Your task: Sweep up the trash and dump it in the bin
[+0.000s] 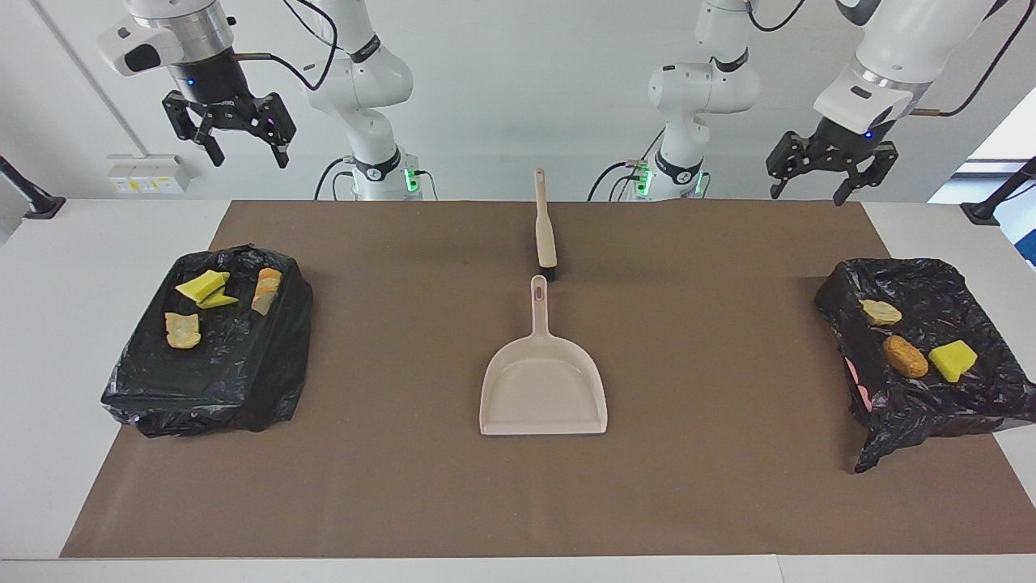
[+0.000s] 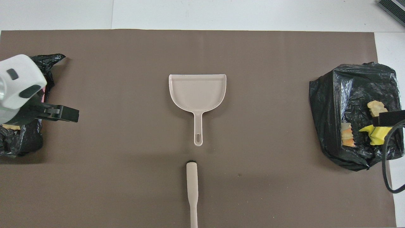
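A beige dustpan (image 1: 544, 389) lies empty at the middle of the brown mat, its handle toward the robots. A beige brush (image 1: 545, 231) lies just nearer to the robots than that handle. Two bins lined with black bags stand at the ends: one (image 1: 210, 356) at the right arm's end, one (image 1: 939, 389) at the left arm's end. Trash lies on both bags: yellow chunks (image 1: 202, 286) and tan pieces (image 1: 182, 329) on the first, a yellow chunk (image 1: 952, 359) and orange-tan lumps (image 1: 904, 356) on the second. My left gripper (image 1: 830, 166) hangs high and open, empty, over the left arm's end. My right gripper (image 1: 231, 134) waits high and open, empty, over the right arm's end.
The brown mat (image 2: 126, 190) covers most of the white table (image 1: 48, 324). A black cable (image 2: 387, 171) from the right arm loops beside the bin at that end. Clamp stands (image 1: 28, 194) sit at the table's corners nearest the robots.
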